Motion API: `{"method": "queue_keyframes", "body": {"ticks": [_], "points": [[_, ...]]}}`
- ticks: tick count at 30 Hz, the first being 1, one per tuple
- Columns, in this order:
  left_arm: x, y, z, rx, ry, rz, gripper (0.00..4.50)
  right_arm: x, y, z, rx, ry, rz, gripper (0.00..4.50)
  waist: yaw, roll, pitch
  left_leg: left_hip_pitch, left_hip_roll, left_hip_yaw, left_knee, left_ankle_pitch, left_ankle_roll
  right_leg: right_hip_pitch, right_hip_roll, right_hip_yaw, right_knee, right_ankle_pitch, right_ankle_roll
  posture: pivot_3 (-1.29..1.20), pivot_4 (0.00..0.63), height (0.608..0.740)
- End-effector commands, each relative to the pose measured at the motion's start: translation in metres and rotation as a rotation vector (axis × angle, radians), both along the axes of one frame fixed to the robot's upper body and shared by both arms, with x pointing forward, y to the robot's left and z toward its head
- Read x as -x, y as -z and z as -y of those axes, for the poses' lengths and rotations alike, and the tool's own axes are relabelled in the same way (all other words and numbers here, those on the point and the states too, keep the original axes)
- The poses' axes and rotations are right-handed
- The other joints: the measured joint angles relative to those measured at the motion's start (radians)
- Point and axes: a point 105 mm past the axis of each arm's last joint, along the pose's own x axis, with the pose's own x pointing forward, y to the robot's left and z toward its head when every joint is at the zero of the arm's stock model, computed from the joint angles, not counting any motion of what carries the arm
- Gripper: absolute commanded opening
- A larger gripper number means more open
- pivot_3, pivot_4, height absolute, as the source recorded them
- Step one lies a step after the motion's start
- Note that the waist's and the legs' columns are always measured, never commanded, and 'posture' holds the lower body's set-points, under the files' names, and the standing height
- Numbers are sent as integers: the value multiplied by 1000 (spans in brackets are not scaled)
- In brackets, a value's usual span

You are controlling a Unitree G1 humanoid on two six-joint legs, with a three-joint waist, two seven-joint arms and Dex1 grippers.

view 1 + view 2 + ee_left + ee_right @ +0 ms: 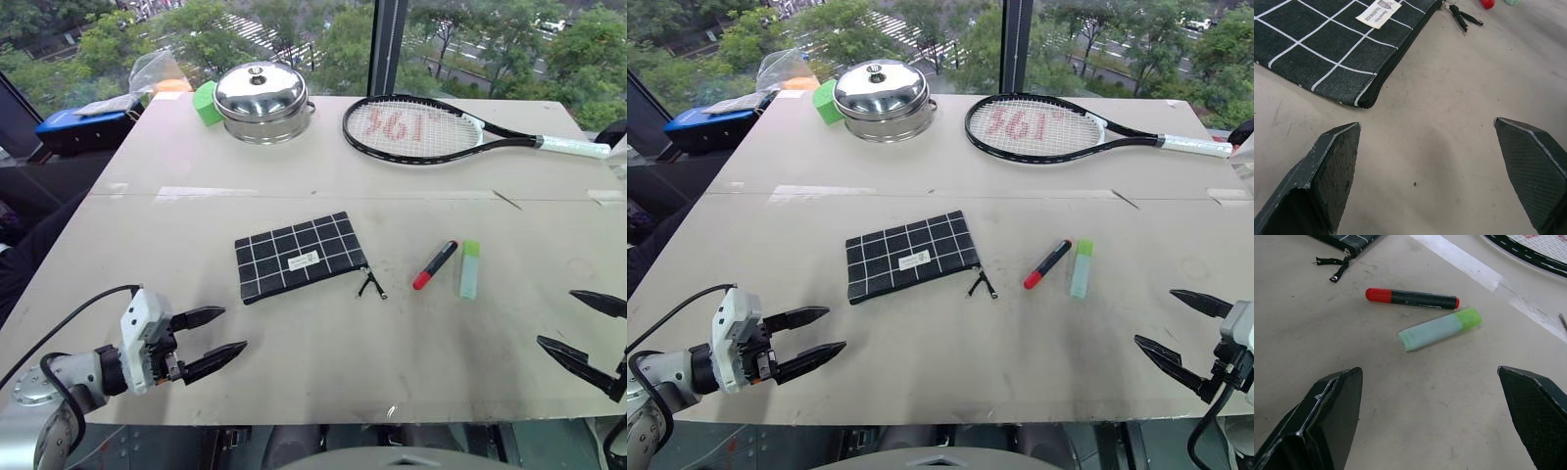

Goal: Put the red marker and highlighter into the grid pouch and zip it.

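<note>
Nearest, both grippers are being held low over the front edge of the bench (323, 377), jaws spread wide and holding nothing — the left gripper (214, 339) at the near left, the right gripper (584, 328) at the near right. Each is being aimed inward, probably so that the pouch and the pens can be approached from either side.

Further in, the grid pouch (300, 256) is lying flat at the middle of the bench, its zipper pull (370, 285) trailing off the right corner; whether the zip is being left open cannot be told. A small white label on it is being shown in the left wrist view, with "HANDMADE" legible. Just to its right, the red marker (435, 264) and the highlighter (470, 268) are lying side by side, near each other but apart, both outside the pouch.

Farthest back, a lidded steel pot (262, 101) and a racket (431, 130) are resting — red marks on the strings read "361".
</note>
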Motion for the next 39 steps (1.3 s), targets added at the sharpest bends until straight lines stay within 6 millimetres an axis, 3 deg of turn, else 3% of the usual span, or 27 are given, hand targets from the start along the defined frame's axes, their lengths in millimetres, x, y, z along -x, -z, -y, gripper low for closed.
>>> {"method": "queue_keyframes", "body": {"ticks": [1,4,6,13,19,24,28,33,34,35,39], "points": [[-12,-7,0,38,-54,44,4437,-2,-7,-13,-18,-27,65,4500,1,0,0,0,0,0,0,0,0,0,0,0,0,0,0,0,150,740],[-31,-13,-15,47,-169,98,4437,-8,-13,-44,-100,-99,112,4500,4,0,0,0,0,-1,0,0,0,0,0,0,0,0,0,0,150,740],[-39,-14,-33,-107,-172,196,4437,-9,-18,-62,-130,-167,124,4500,2,1,-1,0,0,-1,0,0,0,0,0,0,0,0,0,0,150,740],[-50,5,-52,-524,75,494,4437,-7,-26,-98,-162,-305,122,4500,4,1,-3,-1,-2,1,-1,0,1,0,-1,-1,-2,3,-5,0,150,740],[-64,22,-33,-574,218,625,4437,-7,-26,-106,-169,-320,122,4500,24,1,-5,-2,-4,1,0,-1,3,0,-5,-1,-3,3,-5,0,150,740],[-94,22,8,-578,327,745,4437,-7,-26,-109,-172,-308,132,4500,38,10,-8,-3,-4,3,2,-2,4,2,-7,-3,-2,3,-4,0,150,740],[-108,23,35,-566,365,770,4437,-6,-27,-111,-173,-293,139,4500,34,7,-12,-2,-5,4,3,-1,5,2,-2,-4,0,3,-4,0,150,740],[-124,24,53,-576,362,734,4437,-6,-25,-114,-178,-261,147,4500,35,6,-13,-2,-5,3,3,-1,5,3,-1,-5,1,2,-3,0,150,740],[-125,24,55,-569,359,720,3873,-7,-24,-115,-179,-253,150,4500,35,6,-13,-2,-5,2,4,-1,5,3,-1,-5,1,2,-3,0,150,740],[-125,25,58,-553,363,701,3676,-8,-23,-117,-176,-244,153,4500,33,6,-13,-2,-5,2,4,-1,5,4,-1,-5,1,2,-3,0,150,740],[-123,23,62,-479,339,618,1741,-21,-20,-122,-170,-155,185,4500,23,5,-14,-1,-5,2,5,-1,5,3,-1,-4,2,0,0,0,150,740]]}}
